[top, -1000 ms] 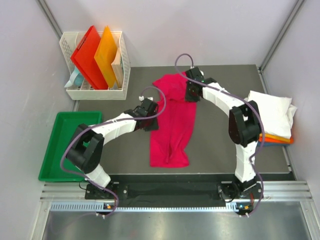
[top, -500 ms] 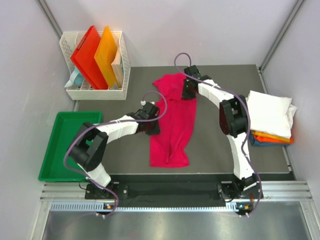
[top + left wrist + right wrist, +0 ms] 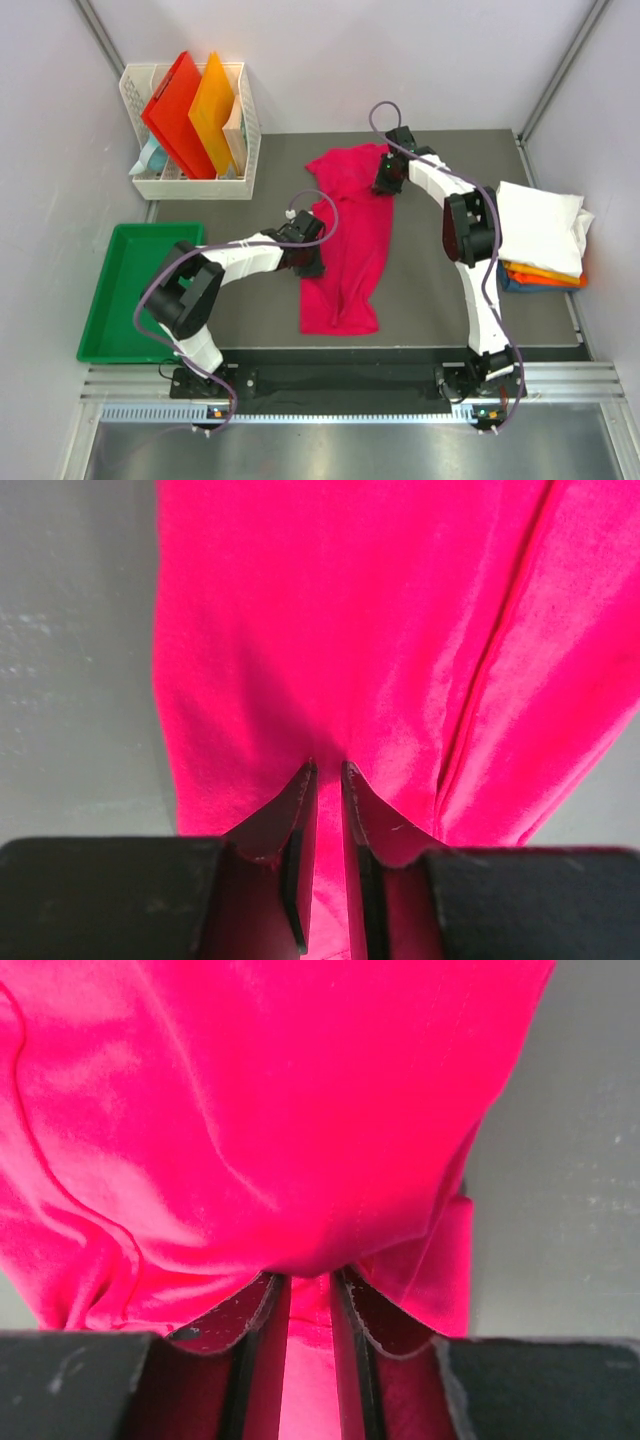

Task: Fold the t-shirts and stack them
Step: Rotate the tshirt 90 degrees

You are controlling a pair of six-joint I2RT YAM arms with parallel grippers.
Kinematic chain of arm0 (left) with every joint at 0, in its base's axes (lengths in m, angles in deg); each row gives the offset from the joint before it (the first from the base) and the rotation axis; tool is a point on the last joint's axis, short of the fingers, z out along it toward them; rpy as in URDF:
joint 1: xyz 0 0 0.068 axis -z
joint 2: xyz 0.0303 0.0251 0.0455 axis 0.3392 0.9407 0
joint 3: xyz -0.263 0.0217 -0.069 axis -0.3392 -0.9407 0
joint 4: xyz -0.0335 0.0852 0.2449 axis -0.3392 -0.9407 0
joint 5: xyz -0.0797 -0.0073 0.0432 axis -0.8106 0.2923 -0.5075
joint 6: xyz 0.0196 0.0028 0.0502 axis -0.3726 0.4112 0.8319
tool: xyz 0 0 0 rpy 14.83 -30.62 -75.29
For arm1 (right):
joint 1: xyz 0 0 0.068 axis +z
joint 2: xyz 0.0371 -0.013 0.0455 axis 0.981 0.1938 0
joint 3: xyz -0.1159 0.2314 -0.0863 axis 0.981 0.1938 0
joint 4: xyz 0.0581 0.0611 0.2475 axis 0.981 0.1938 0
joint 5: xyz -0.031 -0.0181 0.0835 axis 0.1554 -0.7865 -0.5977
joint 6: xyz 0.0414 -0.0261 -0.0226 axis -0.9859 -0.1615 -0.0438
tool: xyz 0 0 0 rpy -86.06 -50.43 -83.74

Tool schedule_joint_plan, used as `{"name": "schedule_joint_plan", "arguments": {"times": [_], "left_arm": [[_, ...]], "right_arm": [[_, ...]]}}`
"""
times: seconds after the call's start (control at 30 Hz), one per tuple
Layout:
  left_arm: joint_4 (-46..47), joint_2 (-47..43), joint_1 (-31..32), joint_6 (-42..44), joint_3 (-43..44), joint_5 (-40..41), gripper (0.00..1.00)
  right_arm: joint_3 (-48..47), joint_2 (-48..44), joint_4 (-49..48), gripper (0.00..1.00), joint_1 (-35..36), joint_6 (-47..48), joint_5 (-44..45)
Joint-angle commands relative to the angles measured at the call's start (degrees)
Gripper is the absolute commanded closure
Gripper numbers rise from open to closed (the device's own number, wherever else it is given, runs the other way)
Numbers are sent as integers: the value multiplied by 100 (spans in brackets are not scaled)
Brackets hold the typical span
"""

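Note:
A bright magenta t-shirt [image 3: 352, 262] lies folded into a long strip on the grey mat [image 3: 430, 300]. My left gripper [image 3: 307, 254] sits on the strip's left edge. In the left wrist view its jaws [image 3: 325, 769] stand nearly together with pink cloth [image 3: 330, 630] flat beneath them. My right gripper [image 3: 388, 180] is at the shirt's far right corner. In the right wrist view it [image 3: 310, 1278] is nearly shut at the edge of a fold of the shirt [image 3: 280, 1110], which drapes over its tips. A stack of folded t-shirts, white [image 3: 540, 225] over orange [image 3: 548, 274] and blue [image 3: 511, 284], rests at the right edge.
A white basket [image 3: 190, 186] at the back left holds a red folder [image 3: 175, 110] and an orange folder [image 3: 215, 112]. A green tray [image 3: 105, 335] sits at the left, beside the mat. Walls close in on both sides.
My left gripper came down and toward the front on the shirt's left edge and its jaws narrowed on the cloth. My right gripper shifted slightly right at the shirt's far end, lowering onto it.

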Motion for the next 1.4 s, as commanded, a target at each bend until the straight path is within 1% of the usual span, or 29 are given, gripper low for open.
{"name": "schedule_joint_plan", "arguments": {"times": [0.0, 0.03, 0.13, 0.17, 0.2, 0.23, 0.27, 0.3, 0.33, 0.37, 0.4, 0.47, 0.5, 0.53, 0.6, 0.63, 0.67, 0.7, 0.73, 0.77, 0.8, 0.87, 0.9, 0.97, 1.0, 1.07, 1.13, 1.3, 1.37], "left_arm": [[-419, 86, 144, -161, -242, -1, 80], [-454, 95, 170, -170, -268, 155, 80], [-455, 16, 223, -222, -373, 262, 81], [-428, -54, 232, -231, -391, 306, 81], [-289, -263, 258, -223, -435, 341, 81], [-218, -405, 267, -214, -496, 472, 80], [-139, -554, 285, -196, -523, 543, 77], [-25, -886, 294, -153, -567, 622, 73], [20, -1046, 294, -126, -567, 710, 71], [46, -1326, 294, -91, -558, 859, 66], [64, -1433, 294, 5, -532, 921, 65], [64, -1723, 294, 93, -488, 1044, 62], [64, -1794, 294, 155, -471, 1062, 62], [38, -1865, 294, 173, -453, 1071, 62], [-6, -2005, 294, 199, -444, 1062, 63], [-24, -2032, 294, 182, -461, 1027, 64], [-6, -2093, 294, 156, -479, 992, 65], [20, -2120, 294, 138, -549, 931, 66], [46, -2146, 294, 112, -584, 922, 67], [99, -2199, 294, 77, -637, 887, 67], [143, -2217, 294, 68, -724, 843, 68], [204, -2278, 302, 68, -787, 799, 69], [205, -2296, 302, 76, -813, 781, 69], [196, -2348, 311, 111, -822, 711, 69], [187, -2366, 320, 129, -839, 676, 70], [161, -2436, 355, 155, -857, 667, 70], [126, -2480, 390, 147, -918, 710, 70], [143, -2472, 417, 85, -1059, 649, 71], [161, -2419, 425, 76, -1094, 605, 71]], "right_arm": [[-233, 339, 30, 76, -157, -4, 55], [-242, 357, 22, 76, -174, -4, 29], [-251, 278, -39, 76, -157, 145, -85], [-207, 191, -188, 76, -139, 207, -103], [-129, -123, -285, 75, -113, 294, -103], [90, -327, -408, 73, -43, 321, -60], [214, -555, -609, 66, -8, 330, 2], [337, -1044, -707, 63, 36, 330, 72], [582, -1293, -795, 59, 115, 322, 142], [688, -1539, -909, 53, 168, 365, 195], [785, -1994, -901, 51, 230, 418, 283], [1005, -2401, -718, 47, 458, 619, 669], [1102, -2760, -621, 46, 554, 699, 810], [1346, -2929, -498, 46, 738, 769, 968], [1777, -3456, -453, 49, 1045, 884, 987], [2275, -3623, -462, 53, 1152, 893, 996], [2541, -3964, -453, 54, 1283, 893, 1048], [3136, -4133, -453, 56, 1546, 867, 1144], [3446, -4326, -531, 58, 1679, 849, 1241], [3754, -4676, -558, 59, 1837, 779, 1390], [4349, -4862, -593, 59, 2117, 709, 1704], [4888, -5423, -655, 60, 2321, 395, 2013], [5439, -5626, -681, 60, 2426, 279, 2154], [5978, -6292, -927, 61, 2489, -1, 2138], [6372, -6470, -954, 62, 2541, -64, 2069], [6577, -6761, -779, 63, 2559, -126, 1849], [6841, -6867, -577, 63, 2743, -257, 1813], [7526, -7271, -576, 64, 3331, -723, 1918], [7606, -7386, -637, 63, 3499, -926, 1945]]}}
